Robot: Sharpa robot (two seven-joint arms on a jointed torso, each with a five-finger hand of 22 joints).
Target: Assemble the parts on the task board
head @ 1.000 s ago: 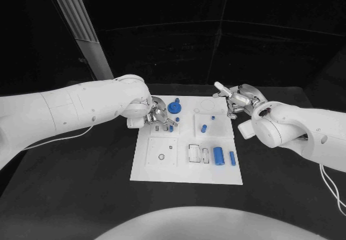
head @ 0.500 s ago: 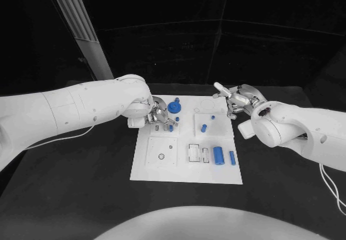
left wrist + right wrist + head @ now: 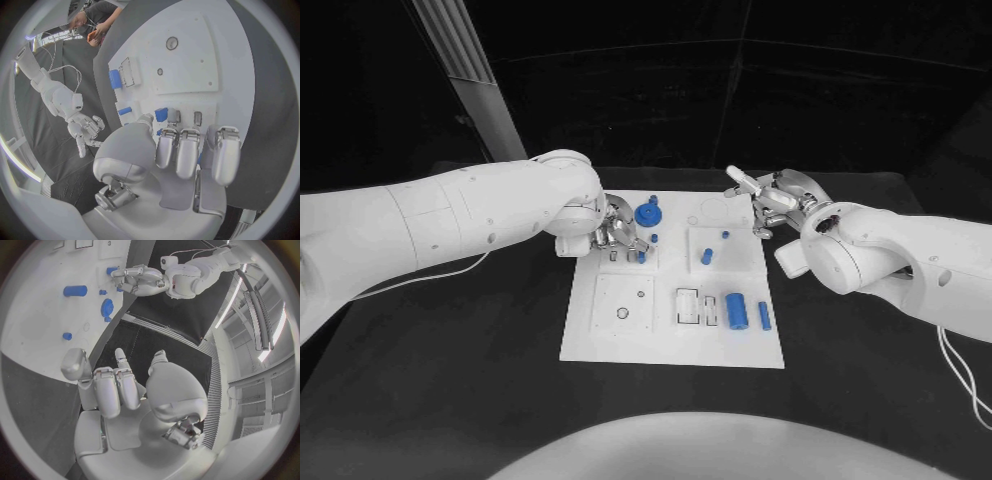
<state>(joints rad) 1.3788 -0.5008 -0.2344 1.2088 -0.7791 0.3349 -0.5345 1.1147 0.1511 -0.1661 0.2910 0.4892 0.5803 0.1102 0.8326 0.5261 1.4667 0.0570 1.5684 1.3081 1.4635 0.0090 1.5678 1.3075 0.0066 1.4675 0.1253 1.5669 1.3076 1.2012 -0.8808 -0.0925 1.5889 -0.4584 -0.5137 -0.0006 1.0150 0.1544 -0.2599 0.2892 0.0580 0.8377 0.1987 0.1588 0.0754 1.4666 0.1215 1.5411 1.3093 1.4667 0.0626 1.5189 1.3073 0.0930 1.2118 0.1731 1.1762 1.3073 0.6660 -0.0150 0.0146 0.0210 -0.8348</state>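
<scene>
The left hand point(image 3: 620, 232) hovers by a small blue peg point(image 3: 642, 256) at the task board's point(image 3: 672, 345) 10 o'clock; the right hand point(image 3: 769, 200), fingers apart and empty, hovers at 1 o'clock.

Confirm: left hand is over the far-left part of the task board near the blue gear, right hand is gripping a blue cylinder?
Not quite. The right hand holds nothing; the right wrist view shows its fingers apart and empty. The left hand is indeed over the task board beside the blue gear.

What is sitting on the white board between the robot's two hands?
In the head view, between the left hand and right hand, the task board carries a blue gear and small blue pegs.
</scene>
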